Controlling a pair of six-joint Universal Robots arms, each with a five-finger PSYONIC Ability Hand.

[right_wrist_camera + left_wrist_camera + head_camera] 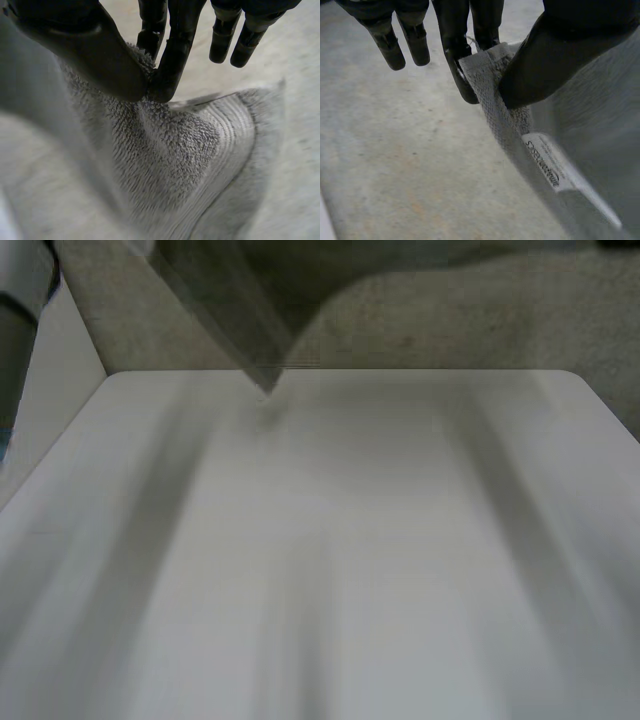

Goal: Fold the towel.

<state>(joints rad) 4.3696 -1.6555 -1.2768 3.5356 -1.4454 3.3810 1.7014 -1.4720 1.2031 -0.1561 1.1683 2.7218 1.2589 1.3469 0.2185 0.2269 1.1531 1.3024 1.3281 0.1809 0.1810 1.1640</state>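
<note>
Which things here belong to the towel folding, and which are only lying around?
Belonging to the job:
towel
left hand, pinching the towel
right hand, pinching the towel

Only there:
white table
wall

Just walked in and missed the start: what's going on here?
Both robot hands hold a grey towel up. The left hand pinches an edge by the white label between thumb and fingers; the right hand pinches it likewise. A corner dangles near the far edge of the white table.
</note>
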